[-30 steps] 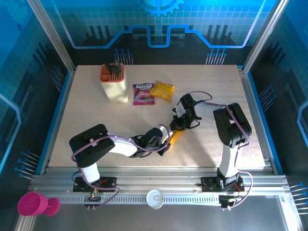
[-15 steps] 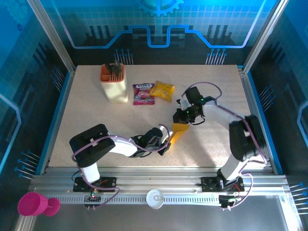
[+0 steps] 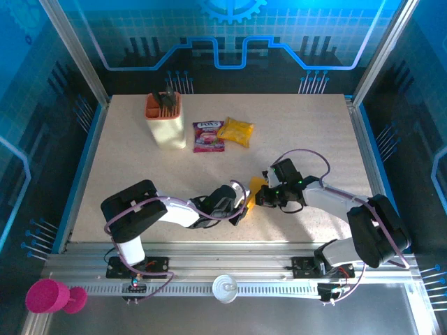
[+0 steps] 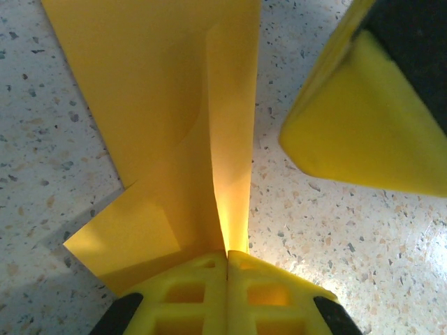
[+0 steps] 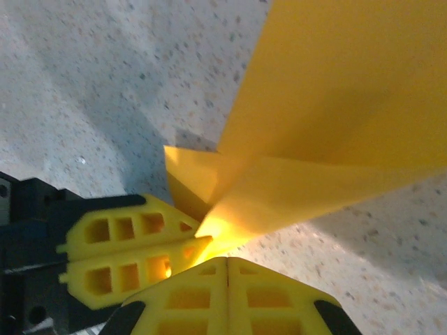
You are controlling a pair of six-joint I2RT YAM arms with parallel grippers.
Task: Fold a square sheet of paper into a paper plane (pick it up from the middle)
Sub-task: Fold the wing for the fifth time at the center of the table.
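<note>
Where the two arms meet, at about 5 o'clock from the middle of the speckled table (image 3: 126,160), lies the square sheet of paper (image 3: 254,187), plain orange-yellow and already partly folded. From above it looks like a narrow strip running from 12 o'clock down to 6 o'clock.

The left gripper (image 4: 227,259) reaches in from 9 o'clock. Its two yellow fingers are pressed fully together, and the near end of the paper is pinched in the seam between them. In the left wrist view a raised fold rises from that pinch toward 12 o'clock. A flat layer spreads out to 10 o'clock, and a small corner flap lies at 8 o'clock.

The right gripper (image 5: 227,269) comes in from 3 o'clock, its fingers also closed tight against each other. Its tips sit just beside the pinched end of the sheet. I cannot tell whether any paper is caught between them. In the left wrist view this gripper sits at 2 o'clock, just beside the paper's edge.

Well away, at 12 o'clock from the paper, lie a glossy yellow snack bag (image 3: 235,131) and a purple-red packet (image 3: 208,136), side by side. A cream holder (image 3: 167,129) with an orange rim stands at 11 o'clock.
</note>
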